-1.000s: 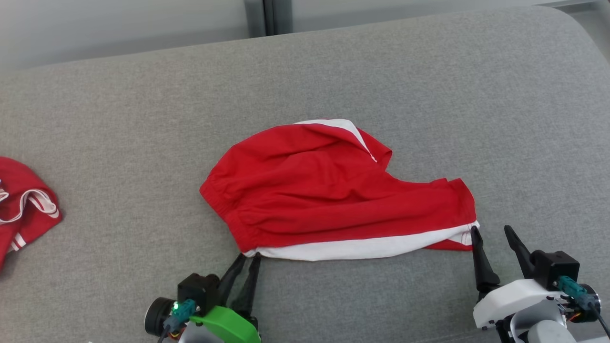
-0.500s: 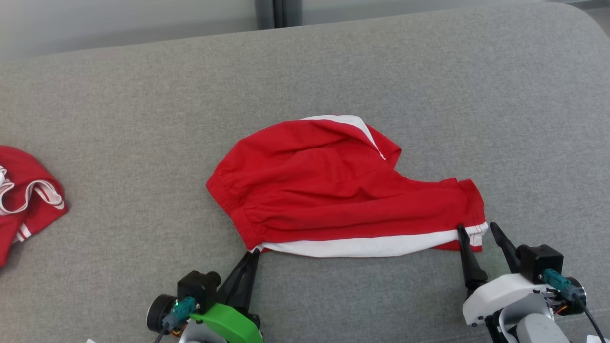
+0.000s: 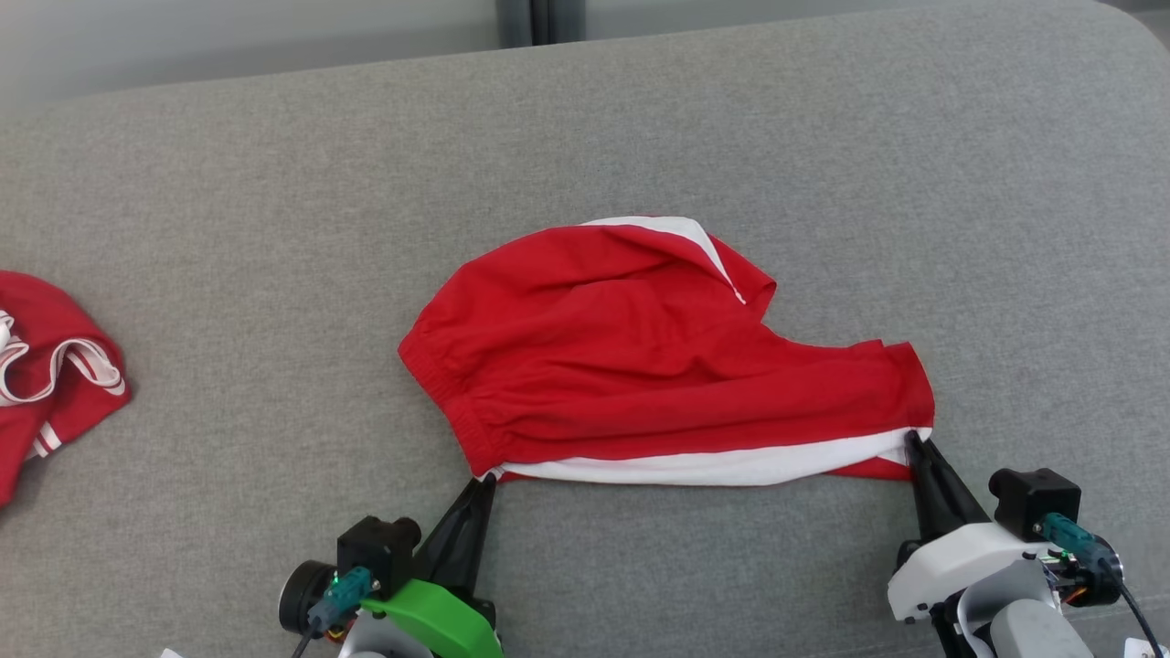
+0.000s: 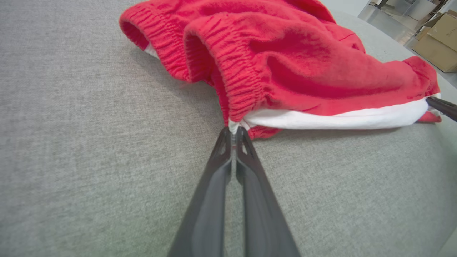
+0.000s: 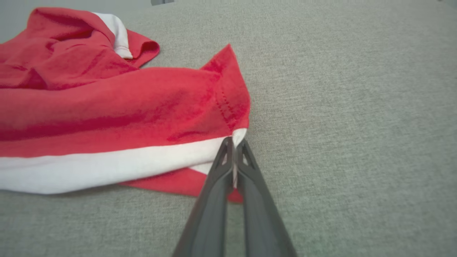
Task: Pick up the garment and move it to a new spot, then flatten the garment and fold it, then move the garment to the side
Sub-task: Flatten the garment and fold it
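The garment (image 3: 658, 366) is a pair of red shorts with a white side stripe, lying rumpled on the grey cushion. My left gripper (image 3: 487, 478) is shut on the white stripe's corner by the elastic waistband (image 4: 232, 85), seen close in the left wrist view as the left gripper (image 4: 232, 129). My right gripper (image 3: 912, 440) is shut on the stripe's other end at the leg hem; in the right wrist view the right gripper (image 5: 235, 140) pinches the white corner of the garment (image 5: 107, 107). The near edge hangs slightly taut between both grippers.
A second red garment with white trim (image 3: 46, 375) lies bunched at the cushion's left edge. The grey cushion (image 3: 640, 137) spreads wide behind and beside the shorts. Cardboard boxes (image 4: 441, 39) stand beyond the cushion's far end.
My right gripper went from open beside the leg hem to shut on its white corner. The left closed on the waistband corner. The camera shifted a little.
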`<state>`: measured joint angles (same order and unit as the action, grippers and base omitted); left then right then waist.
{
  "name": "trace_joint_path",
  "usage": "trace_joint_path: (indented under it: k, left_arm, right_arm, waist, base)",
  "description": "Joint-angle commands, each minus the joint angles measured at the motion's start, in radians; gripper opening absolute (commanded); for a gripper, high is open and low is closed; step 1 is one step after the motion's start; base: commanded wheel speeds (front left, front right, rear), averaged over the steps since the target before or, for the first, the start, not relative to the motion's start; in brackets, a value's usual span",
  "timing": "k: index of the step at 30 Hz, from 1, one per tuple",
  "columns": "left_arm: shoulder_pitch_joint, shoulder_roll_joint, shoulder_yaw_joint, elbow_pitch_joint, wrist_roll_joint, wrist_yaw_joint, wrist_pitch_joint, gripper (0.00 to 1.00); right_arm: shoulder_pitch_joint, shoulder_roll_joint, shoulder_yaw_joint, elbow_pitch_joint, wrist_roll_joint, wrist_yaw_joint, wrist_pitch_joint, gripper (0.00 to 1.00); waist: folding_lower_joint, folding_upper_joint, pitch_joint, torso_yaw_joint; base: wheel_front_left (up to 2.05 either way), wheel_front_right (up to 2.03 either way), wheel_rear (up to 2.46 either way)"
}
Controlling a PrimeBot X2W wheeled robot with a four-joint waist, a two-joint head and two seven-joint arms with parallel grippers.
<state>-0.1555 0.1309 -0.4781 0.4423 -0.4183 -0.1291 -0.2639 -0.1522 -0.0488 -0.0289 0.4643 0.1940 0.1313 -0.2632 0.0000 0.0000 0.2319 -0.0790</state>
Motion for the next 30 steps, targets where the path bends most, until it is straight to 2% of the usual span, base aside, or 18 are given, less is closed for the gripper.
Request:
trace_joint_path:
  k: [1,7,14,19,25,30]
  left_arm:
    - [-0.018,0.008,0.006,-0.001,0.010,-0.003,-0.001,0.00]
    - [-0.009,0.011,0.015,-0.045,0.019,-0.003,-0.001,0.00]
    - [0.014,0.032,0.027,-0.265,0.060,-0.003,-0.001,0.00]
    - [-0.023,0.050,0.046,-0.402,0.062,-0.003,-0.001,0.00]
    - [-0.127,0.121,0.078,-0.530,0.052,-0.003,-0.001,0.00]
    - [-0.269,0.222,0.050,-0.557,0.017,-0.003,-0.001,0.00]
  right_arm:
    - [-0.010,-0.004,-0.002,-0.009,0.004,-0.001,-0.002,0.00]
    - [0.010,-0.004,-0.001,-0.076,0.012,-0.001,-0.002,0.00]
    - [0.003,-0.005,0.030,-0.238,0.058,-0.001,-0.002,0.00]
    - [-0.026,-0.034,0.043,-0.364,0.103,-0.001,-0.002,0.00]
    - [-0.086,-0.094,0.038,-0.504,0.155,-0.001,-0.002,0.00]
    - [-0.164,-0.183,0.075,-0.578,0.142,-0.001,-0.002,0.00]
  waist:
    - [0.0000,0.0000,-0.001,0.000]
    - [0.0000,0.0000,-0.031,0.000]
    - [0.0000,0.0000,-0.102,0.010]
    - [0.0000,0.0000,-0.155,0.020]
    - [0.0000,0.0000,-0.203,0.024]
    - [0.0000,0.0000,-0.212,0.020]
  base:
    - [0.00,0.00,0.00]
    - [0.00,0.00,0.00]
    - [0.00,0.00,0.00]
    - [0.00,0.00,0.00]
    - [0.00,0.00,0.00]
    - [0.00,0.00,0.00]
